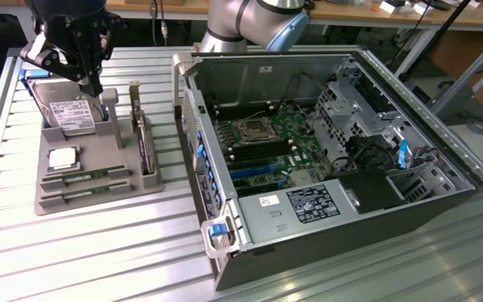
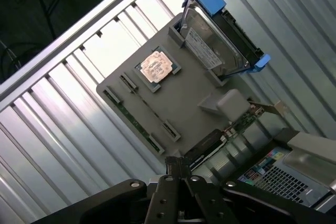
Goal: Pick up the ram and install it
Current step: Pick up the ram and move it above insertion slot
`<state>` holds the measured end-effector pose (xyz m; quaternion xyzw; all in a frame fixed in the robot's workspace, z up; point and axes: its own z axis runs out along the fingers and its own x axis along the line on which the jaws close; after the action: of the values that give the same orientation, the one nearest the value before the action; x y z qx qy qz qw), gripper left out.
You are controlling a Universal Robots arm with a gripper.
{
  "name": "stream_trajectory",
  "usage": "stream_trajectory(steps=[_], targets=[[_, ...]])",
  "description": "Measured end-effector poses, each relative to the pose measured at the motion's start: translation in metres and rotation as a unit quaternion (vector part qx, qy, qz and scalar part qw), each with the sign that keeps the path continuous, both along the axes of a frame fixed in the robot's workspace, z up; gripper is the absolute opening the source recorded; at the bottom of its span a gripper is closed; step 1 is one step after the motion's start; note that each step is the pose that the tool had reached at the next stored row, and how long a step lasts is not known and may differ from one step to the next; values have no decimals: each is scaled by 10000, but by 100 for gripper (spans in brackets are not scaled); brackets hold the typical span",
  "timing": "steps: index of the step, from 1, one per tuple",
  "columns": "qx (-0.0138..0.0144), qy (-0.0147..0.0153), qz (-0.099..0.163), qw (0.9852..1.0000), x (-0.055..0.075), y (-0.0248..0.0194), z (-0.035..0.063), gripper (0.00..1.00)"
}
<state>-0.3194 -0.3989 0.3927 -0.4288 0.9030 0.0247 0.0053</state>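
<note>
Slatted table [image 1: 99, 251], ram [image 1: 85, 175] well apart from end effector [image 1: 96, 88]

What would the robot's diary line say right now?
gripper: shut, empty, above gray holder | ram: both sticks lying in holder, untouched | computer case: open, beside holder

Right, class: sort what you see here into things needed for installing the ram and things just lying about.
Job in hand: ram sticks, gripper, motherboard in the open computer case.
Lying about: hard drive, processor chip, card with metal bracket, all on the grey holder.
</note>
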Motion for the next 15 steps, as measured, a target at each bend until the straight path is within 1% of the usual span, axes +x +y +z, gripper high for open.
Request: stream_trajectory(steps=[6, 11, 15], targets=[[0, 0, 207, 9998, 0, 0, 0, 10], [0, 0, 415, 9991, 0, 0, 0, 10], [0, 0, 578, 9983, 0, 0, 0, 10]])
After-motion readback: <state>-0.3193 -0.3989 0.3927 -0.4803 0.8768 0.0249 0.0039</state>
